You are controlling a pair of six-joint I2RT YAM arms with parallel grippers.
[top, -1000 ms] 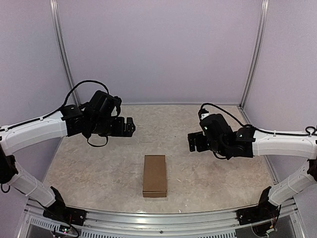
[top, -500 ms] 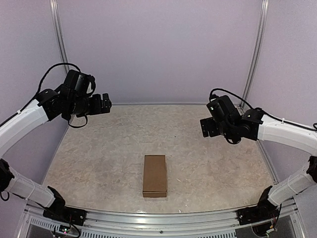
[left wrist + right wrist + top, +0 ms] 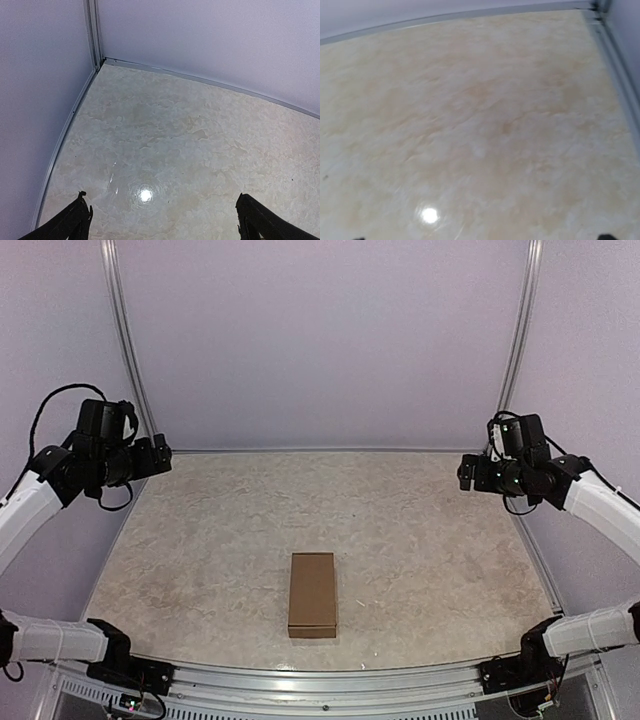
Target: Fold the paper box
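From the top external camera, the paper box (image 3: 313,595) is lying as a closed brown carton on the marbled table (image 3: 430,560), near the front edge and midway between the two arm bases, its long side running away from them. The left gripper (image 3: 161,453) is hanging high beside the left wall, and the right gripper (image 3: 466,474) is hanging near the right rear corner post (image 3: 513,350); both are well apart from the box and are carrying nothing. In the left wrist view, the left gripper (image 3: 161,196) is spreading its dark fingers (image 3: 70,225) wide over bare table, with the rear left corner ahead. In the right wrist view, the right gripper (image 3: 480,237) is showing only its fingertips at the bottom corners, set wide over bare table; the box is out of sight in both wrist views.
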